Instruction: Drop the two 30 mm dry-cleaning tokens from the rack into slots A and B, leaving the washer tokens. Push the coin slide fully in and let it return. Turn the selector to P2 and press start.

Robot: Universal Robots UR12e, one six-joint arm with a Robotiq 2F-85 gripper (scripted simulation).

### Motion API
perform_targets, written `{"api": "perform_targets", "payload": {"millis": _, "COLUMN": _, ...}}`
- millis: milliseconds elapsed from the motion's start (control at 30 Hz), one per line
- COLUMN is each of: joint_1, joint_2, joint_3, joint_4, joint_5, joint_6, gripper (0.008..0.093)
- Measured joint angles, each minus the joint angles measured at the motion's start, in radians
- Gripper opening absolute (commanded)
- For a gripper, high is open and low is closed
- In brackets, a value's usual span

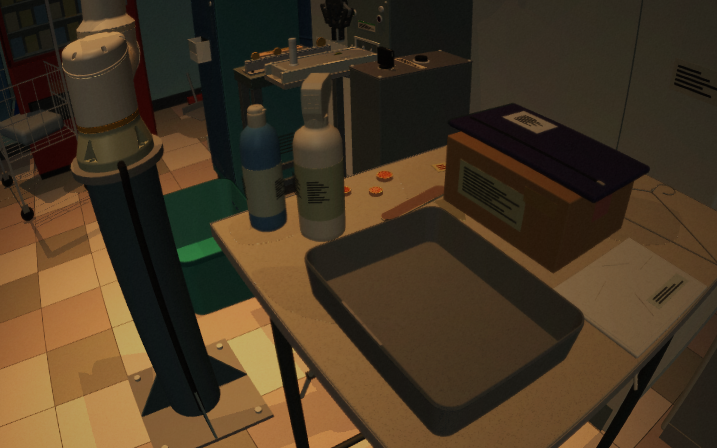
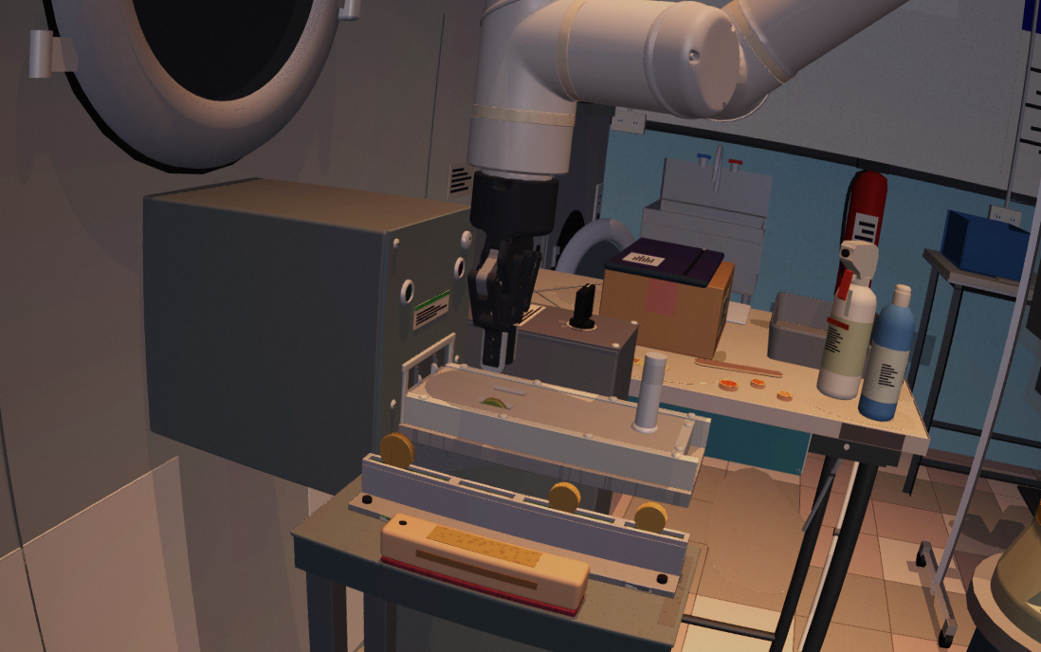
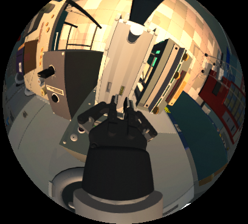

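A greenish token [image 2: 495, 401] sits edge-down in a slot of the coin slide [image 2: 545, 422], partly sunk into the plate. My gripper [image 2: 498, 357] hangs just above and behind it, fingers drawn close together and holding nothing. The slide's upright grey handle [image 2: 652, 391] stands at its outer end. Three gold tokens [image 2: 397, 448] [image 2: 564, 495] [image 2: 649, 516] stand in the rack [image 2: 520, 509] in front of the slide. The selector box with its black knob [image 2: 584, 308] stands behind the slide.
The grey machine housing [image 2: 281, 324] stands left of the slide. A tan case [image 2: 484, 561] lies before the rack. On the table are a cardboard box [image 1: 539, 183], a grey tray [image 1: 439, 311], two bottles [image 1: 319, 167] [image 1: 262, 167], and small orange discs [image 1: 384, 176].
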Motion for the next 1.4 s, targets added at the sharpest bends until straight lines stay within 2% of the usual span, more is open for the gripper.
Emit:
{"api": "perform_targets", "payload": {"millis": 267, "joint_1": 0.000, "joint_2": -0.010, "joint_3": -0.006, "joint_4": 0.019, "joint_5": 0.000, "joint_6": 0.000, "gripper": 0.0280}}
{"api": "perform_targets", "payload": {"millis": 767, "joint_1": 0.000, "joint_2": -0.101, "joint_3": -0.091, "joint_4": 0.190, "joint_5": 0.000, "joint_6": 0.000, "gripper": 0.0280}}
{"api": "perform_targets", "payload": {"millis": 1400, "joint_1": 0.000, "joint_2": -0.104, "joint_3": -0.095, "joint_4": 0.200, "joint_5": 0.000, "joint_6": 0.000, "gripper": 0.0280}}
